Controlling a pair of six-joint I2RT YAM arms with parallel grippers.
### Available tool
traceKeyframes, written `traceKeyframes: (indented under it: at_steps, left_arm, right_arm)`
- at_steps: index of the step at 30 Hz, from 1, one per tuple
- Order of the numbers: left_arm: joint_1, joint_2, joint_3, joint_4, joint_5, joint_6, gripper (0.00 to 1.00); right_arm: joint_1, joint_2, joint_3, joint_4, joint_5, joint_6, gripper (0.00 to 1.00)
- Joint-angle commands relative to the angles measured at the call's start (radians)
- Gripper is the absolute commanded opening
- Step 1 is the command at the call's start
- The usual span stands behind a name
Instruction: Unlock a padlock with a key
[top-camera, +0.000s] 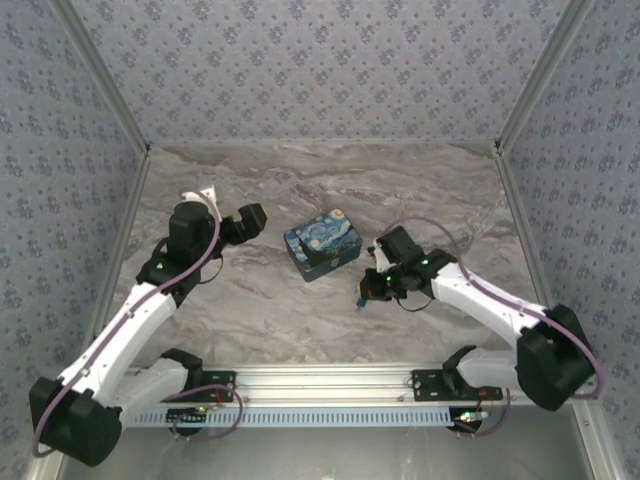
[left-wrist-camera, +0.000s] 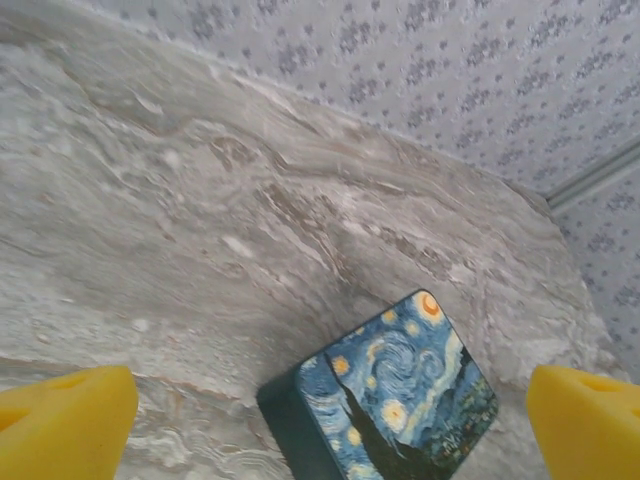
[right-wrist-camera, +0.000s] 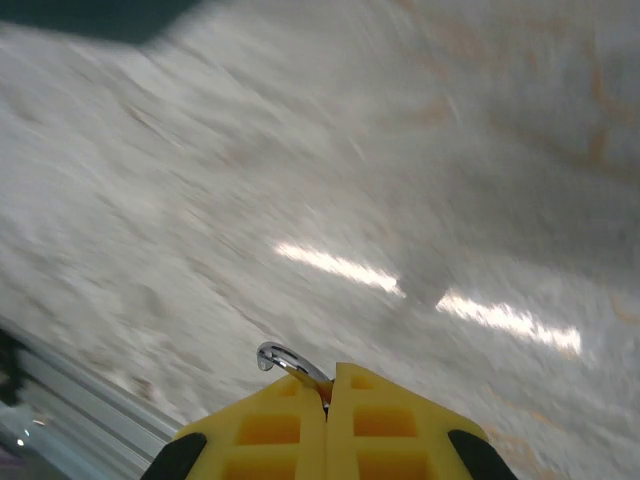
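The marble worktop carries a painted box between the two arms. The left arm reaches forward beside the box, its end effector spread wide, empty and angled toward the box. The right arm bends inward and low, its end effector pinched together on what looks like the padlock, whose thin silvery shackle curves out between the pads. Small, hard and slick, the lock probably swivels easily, so gripping its body should steady it better.
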Motion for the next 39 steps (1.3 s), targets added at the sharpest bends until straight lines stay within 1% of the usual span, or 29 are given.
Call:
traceKeyframes:
  at_steps: [1,5,6,7,9,11,12,14,18,20,24,27,30,32,35,37,39]
  left_arm:
    - [0.015,-0.033,-0.015,-0.056,-0.083,0.051,1.0]
    - [0.023,-0.043,-0.018,-0.071,-0.085,0.051,0.99]
    - [0.025,-0.045,-0.018,-0.072,-0.084,0.051,0.99]
    - [0.025,-0.046,-0.02,-0.073,-0.085,0.052,1.0]
    - [0.024,-0.05,-0.021,-0.073,-0.085,0.051,1.0]
    - [0.025,-0.054,-0.02,-0.073,-0.085,0.053,0.99]
    - [0.026,-0.057,-0.019,-0.073,-0.085,0.055,0.99]
    - [0.027,-0.064,-0.015,-0.074,-0.088,0.06,0.99]
    - [0.029,-0.084,-0.005,-0.084,-0.12,0.083,0.99]
    - [0.029,-0.105,-0.004,-0.088,-0.157,0.101,0.99]
    - [0.031,-0.162,-0.014,-0.09,-0.261,0.155,0.99]
    - [0.032,-0.216,-0.045,-0.05,-0.369,0.222,0.99]
    - [0.036,-0.261,-0.11,0.044,-0.488,0.29,1.0]
    - [0.046,-0.274,-0.166,0.127,-0.53,0.351,0.99]
    - [0.074,-0.269,-0.247,0.255,-0.521,0.434,1.0]
    - [0.098,-0.252,-0.284,0.325,-0.505,0.462,0.99]
    - [0.128,-0.222,-0.294,0.339,-0.503,0.46,0.99]
  right_arm:
    - [0.009,0.068,0.023,-0.118,0.021,0.006,0.01]
    - [0.015,0.123,0.036,-0.066,0.033,0.006,0.01]
    - [0.014,0.133,0.041,-0.062,0.043,0.004,0.02]
    - [0.013,0.141,0.046,-0.06,0.057,0.002,0.05]
    - [0.009,0.148,0.054,-0.061,0.084,-0.001,0.16]
    - [0.005,0.138,0.07,-0.068,0.104,-0.005,0.3]
    - [0.004,0.128,0.078,-0.074,0.115,-0.009,0.34]
    - [0.002,0.084,0.103,-0.097,0.162,-0.022,0.4]
    - [-0.02,-0.04,0.129,-0.112,0.272,-0.06,0.47]
    - [-0.041,-0.122,0.134,-0.097,0.344,-0.066,0.5]
    - [-0.085,-0.288,0.106,-0.043,0.456,-0.134,0.66]
    - [-0.156,-0.416,0.043,0.048,0.499,-0.19,0.82]
    - [-0.238,-0.533,-0.056,0.169,0.523,-0.269,0.99]
    - [-0.283,-0.596,-0.153,0.278,0.572,-0.33,1.0]
    - [-0.348,-0.64,-0.308,0.496,0.606,-0.447,1.0]
    - [-0.397,-0.624,-0.406,0.66,0.593,-0.516,1.0]
    - [-0.461,-0.565,-0.468,0.804,0.554,-0.534,1.0]
